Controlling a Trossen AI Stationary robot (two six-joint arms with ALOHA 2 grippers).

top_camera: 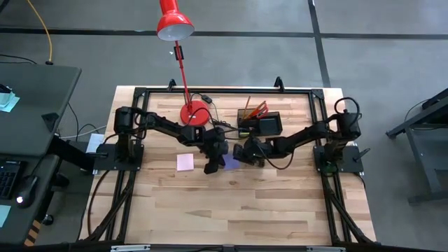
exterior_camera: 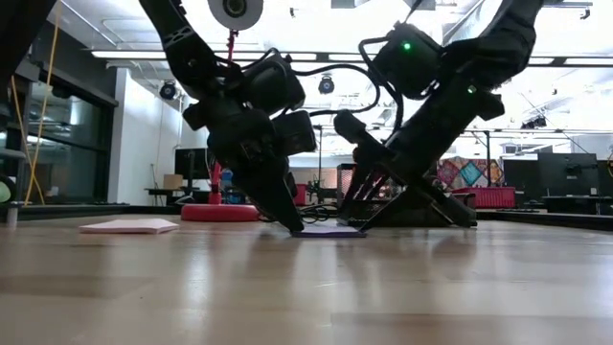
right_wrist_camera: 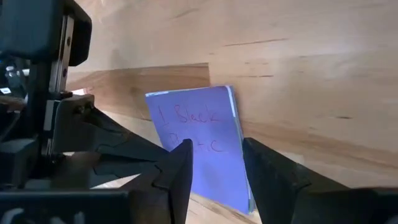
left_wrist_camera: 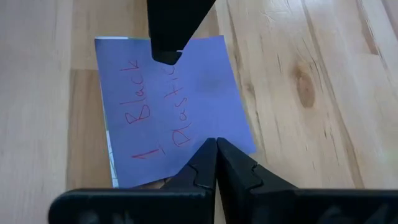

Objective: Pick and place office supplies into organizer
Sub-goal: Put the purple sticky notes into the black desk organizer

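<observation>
Lying flat on the table (top_camera: 245, 210), the purple pad (left_wrist_camera: 174, 106) sits right under both grippers, near the middle of the boards. Your left gripper (left_wrist_camera: 216, 144) has its fingers pressed together, tips down at one edge of the pad. Your right gripper (right_wrist_camera: 214, 152) meets the pad from the opposite side, fingers apart with the pad's edge between them; they do not pinch it.

Only the wrist views show you the red handwriting on the top sheet; from above the pad is a small purple patch mostly covered by the two grippers. The low view shows you the pad flat on the wood with the left fingertip touching its near edge.

Beyond the left gripper, on the side away from the right arm, the pink pad (top_camera: 185, 162) lies apart on open wood. Behind the right gripper stands the organizer (top_camera: 260, 124), with orange pencils (top_camera: 256, 109) leaning in it, and the red lamp (top_camera: 183, 63) rises beside it. The front half of the table gives you open room.
</observation>
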